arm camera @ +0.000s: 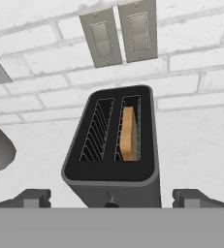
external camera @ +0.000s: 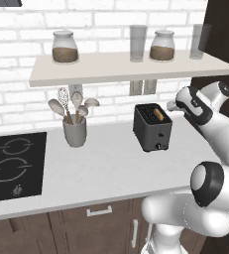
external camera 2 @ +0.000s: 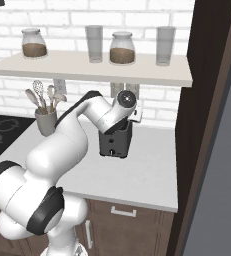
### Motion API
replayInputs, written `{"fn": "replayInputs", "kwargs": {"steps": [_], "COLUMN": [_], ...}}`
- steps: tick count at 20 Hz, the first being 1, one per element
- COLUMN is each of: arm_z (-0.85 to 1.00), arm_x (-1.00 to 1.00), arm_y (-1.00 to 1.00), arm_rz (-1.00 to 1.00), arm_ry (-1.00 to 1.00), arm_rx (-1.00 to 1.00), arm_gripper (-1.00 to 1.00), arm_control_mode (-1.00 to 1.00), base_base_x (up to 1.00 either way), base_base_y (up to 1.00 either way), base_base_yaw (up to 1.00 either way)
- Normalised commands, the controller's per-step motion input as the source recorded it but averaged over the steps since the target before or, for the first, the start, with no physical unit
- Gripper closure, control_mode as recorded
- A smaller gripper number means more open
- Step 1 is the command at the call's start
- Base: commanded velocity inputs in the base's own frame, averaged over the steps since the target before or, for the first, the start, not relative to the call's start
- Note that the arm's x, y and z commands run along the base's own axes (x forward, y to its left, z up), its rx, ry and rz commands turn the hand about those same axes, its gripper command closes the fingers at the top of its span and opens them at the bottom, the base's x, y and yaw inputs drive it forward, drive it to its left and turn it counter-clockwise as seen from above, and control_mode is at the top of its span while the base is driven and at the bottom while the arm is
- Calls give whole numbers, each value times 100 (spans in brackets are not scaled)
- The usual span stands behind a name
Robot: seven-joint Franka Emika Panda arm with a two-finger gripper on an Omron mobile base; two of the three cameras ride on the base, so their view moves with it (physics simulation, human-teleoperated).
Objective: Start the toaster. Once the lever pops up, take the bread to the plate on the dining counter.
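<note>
The dark boxy toaster (external camera: pixel 152 128) stands on the white worktop near the brick wall. The hand view looks down on the toaster (arm camera: pixel 111 177) from its front end. A golden-brown slice of bread (arm camera: pixel 128 134) sits upright in its right slot, and the left slot holds nothing. The bread (external camera: pixel 158 114) also shows from the left base. My gripper (arm camera: pixel 111 198) hovers above the toaster's front end, open wide, with nothing between its fingers (arm camera: pixel 33 197). In the right base view my hand covers the top of the toaster (external camera 2: pixel 115 144). The plate and the dining counter are out of view.
A grey utensil cup (external camera: pixel 75 130) stands left of the toaster, and a black hob (external camera: pixel 14 163) lies further left. A shelf (external camera: pixel 126 69) with jars and glasses hangs above. Wall outlets (arm camera: pixel 120 31) sit behind the toaster. A dark tall cabinet (external camera 2: pixel 207 125) bounds the right side.
</note>
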Motion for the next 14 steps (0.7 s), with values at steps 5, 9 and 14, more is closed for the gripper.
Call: {"fn": "replayInputs", "kwargs": {"steps": [5, 9, 14], "arm_z": [0, -3, -21], "arm_x": [0, -6, -19], "arm_y": [0, 0, 7], "arm_rz": [0, 0, 0], "arm_ry": [0, 1, 0], "arm_rx": [0, 0, -8], "arm_gripper": [-100, -100, -100], "arm_control_mode": [-100, -100, -100], "base_base_x": [0, 0, 0], "base_base_y": [0, 0, 0], "base_base_yaw": [0, 0, 0]}}
